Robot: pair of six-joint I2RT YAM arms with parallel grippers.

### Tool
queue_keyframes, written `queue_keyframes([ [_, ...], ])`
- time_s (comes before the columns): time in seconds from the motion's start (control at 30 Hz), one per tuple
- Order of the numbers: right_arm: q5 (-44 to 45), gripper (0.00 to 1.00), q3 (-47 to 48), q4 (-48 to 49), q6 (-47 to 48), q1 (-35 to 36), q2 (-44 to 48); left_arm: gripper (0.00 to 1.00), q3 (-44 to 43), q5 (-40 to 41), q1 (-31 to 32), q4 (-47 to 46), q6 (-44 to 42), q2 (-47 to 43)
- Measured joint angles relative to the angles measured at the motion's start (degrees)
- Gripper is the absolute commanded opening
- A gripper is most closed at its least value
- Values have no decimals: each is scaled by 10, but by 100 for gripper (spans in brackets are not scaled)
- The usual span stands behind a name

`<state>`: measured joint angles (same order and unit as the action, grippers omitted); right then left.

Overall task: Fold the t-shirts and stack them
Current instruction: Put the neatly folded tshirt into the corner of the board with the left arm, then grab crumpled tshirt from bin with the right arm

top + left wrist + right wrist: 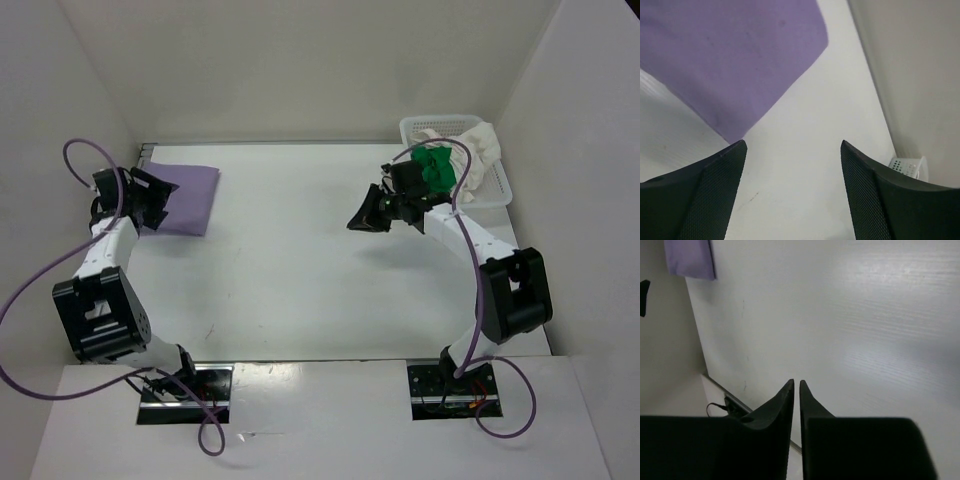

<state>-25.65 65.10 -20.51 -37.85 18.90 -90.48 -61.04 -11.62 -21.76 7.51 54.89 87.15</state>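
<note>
The lavender-purple shirt (pixel 187 196) lies folded flat at the table's far left; it also shows in the left wrist view (pixel 735 60) and as a corner in the right wrist view (pixel 690 257). My left gripper (pixel 158 205) is open and empty over the shirt's near left edge. The green shirt (pixel 436 168) and the creamy white shirt (pixel 473 150) lie crumpled in the white mesh basket (pixel 497 186) at the far right. My right gripper (pixel 364 214) is shut and empty above the bare table, left of the basket.
White walls close in the table on the left, back and right. The basket's corner shows in the left wrist view (pixel 910 166). Purple cables loop off both arms.
</note>
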Motion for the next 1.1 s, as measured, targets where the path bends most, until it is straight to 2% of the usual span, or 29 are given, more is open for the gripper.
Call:
queue_keyframes([
  [0.07,15,5,26,-9,0,-1,-6,76,1,13,6,4,3,-31],
  [0.1,22,4,40,-11,0,-5,-8,70,2,18,6,5,7,-46],
  [0.13,28,4,55,-13,1,-8,-9,57,3,24,6,7,9,-59],
  [0.17,34,2,67,-14,2,-13,-9,51,4,27,5,10,11,-69],
  [0.27,54,2,101,-15,7,-52,-9,32,7,29,14,10,11,-80],
  [0.33,75,4,123,-18,16,-96,-14,26,12,28,43,10,9,-77],
  [0.4,103,8,156,-25,26,-143,-28,24,14,24,99,10,8,-70],
  [0.5,143,19,210,-30,39,-205,-71,24,14,1,200,2,2,-50],
  [0.53,153,32,222,-30,43,-222,-86,27,13,-11,233,-1,-7,-41],
  [0.67,177,58,240,-33,55,-260,-138,40,7,-66,320,-3,-30,-1],
  [0.73,179,61,262,-36,60,-266,-178,41,7,-90,351,-2,-45,14],
  [0.93,162,61,325,-53,73,-265,-283,44,25,-135,387,-5,-68,20],
  [1.03,147,42,328,-59,72,-264,-300,46,42,-142,391,-1,-70,20],
  [1.1,137,15,334,-60,70,-263,-309,46,43,-143,393,2,-70,20],
])
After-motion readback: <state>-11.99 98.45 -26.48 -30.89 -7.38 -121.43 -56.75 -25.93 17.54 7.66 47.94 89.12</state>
